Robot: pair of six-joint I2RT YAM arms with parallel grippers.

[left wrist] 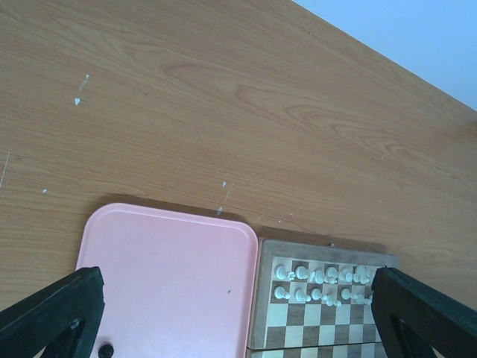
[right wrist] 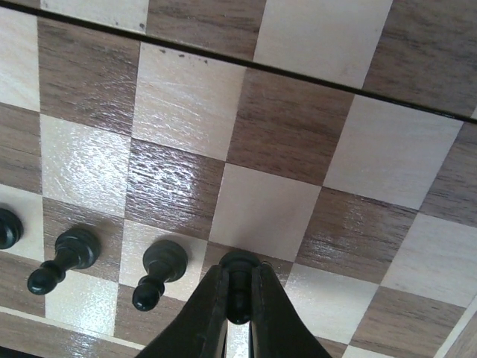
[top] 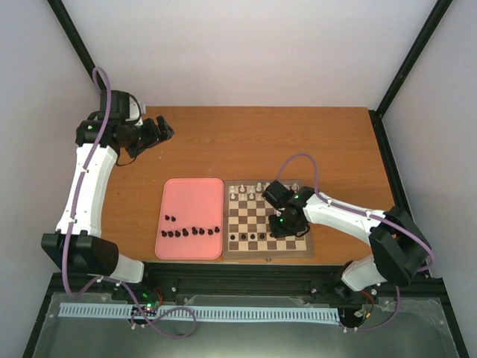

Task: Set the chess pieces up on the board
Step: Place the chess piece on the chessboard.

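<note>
Gripping a black piece (right wrist: 240,270) between clenched fingers, the right end effector (right wrist: 240,302) is held low over the board (top: 246,212), just beside two black pawns (right wrist: 160,268) stood on neighbouring squares. More black chess pieces (top: 190,232) are gathered along the near part of the pink tray (top: 192,198), which is set against the board. The left end effector (top: 162,128) is seen spread open and empty above the far left of the worktop (top: 298,142).

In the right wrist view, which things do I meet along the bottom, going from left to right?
Cut-off black piece → first black pawn → second black pawn → held black piece, clamped in the right gripper.
</note>
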